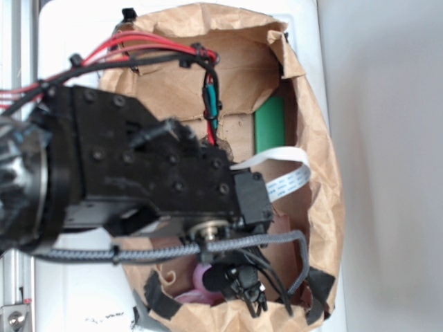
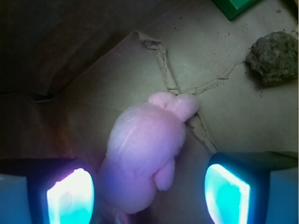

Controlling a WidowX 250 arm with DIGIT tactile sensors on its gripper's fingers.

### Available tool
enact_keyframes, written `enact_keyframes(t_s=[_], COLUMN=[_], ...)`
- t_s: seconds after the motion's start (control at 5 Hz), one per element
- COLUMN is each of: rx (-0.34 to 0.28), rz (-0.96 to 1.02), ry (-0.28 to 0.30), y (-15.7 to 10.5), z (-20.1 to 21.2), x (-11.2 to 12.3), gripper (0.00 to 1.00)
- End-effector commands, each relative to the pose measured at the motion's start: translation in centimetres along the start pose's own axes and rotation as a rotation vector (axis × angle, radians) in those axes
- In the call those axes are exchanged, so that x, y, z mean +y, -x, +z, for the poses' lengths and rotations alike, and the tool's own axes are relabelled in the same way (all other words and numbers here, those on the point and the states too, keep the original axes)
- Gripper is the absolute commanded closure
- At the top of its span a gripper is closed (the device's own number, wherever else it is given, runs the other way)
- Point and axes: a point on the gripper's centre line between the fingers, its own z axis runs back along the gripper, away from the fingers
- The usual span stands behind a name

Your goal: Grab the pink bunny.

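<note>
- Starting at the left of the wrist view, the left pad (image 2: pixel 70 196) of the gripper (image 2: pixel 148 193) glows at the bottom edge, just beside the toy's flank with a thin gap showing; keep it from dragging the brown paper (image 2: pixel 93 93) lining the floor.
- Between the two pads lies the pink bunny (image 2: pixel 142 158), body running from the lower edge up toward the middle, ears (or a paw, hard to tell) pointing up and right. It sits slightly nearer the left pad, so a small shift to centre it would give an even squeeze.
- The jaws stand wide apart and hold nothing; the right pad (image 2: pixel 226 193) is clear of the fur.
- My judgement: lower a little further so the pads straddle the round body rather than the fluff on top, then close slowly, since plush compresses.
- Far right, the brown lump (image 2: pixel 275 57) and green block (image 2: pixel 233 7) lie well apart from the grasp.
</note>
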Motion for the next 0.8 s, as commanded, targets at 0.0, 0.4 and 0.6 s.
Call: enact_keyframes(t_s=[0.0, 0.4, 0.6], rx=[-0.078, -0.053, -0.072], rz=[0.121, 0.026, -0.032], ry=[0.085, 0.057, 0.019], y=[-1.0, -0.2, 0.8], z=[-0.5, -2.4, -3.5], x=[-2.1, -2.9, -2.7], gripper=[0.0, 0.0, 0.0])
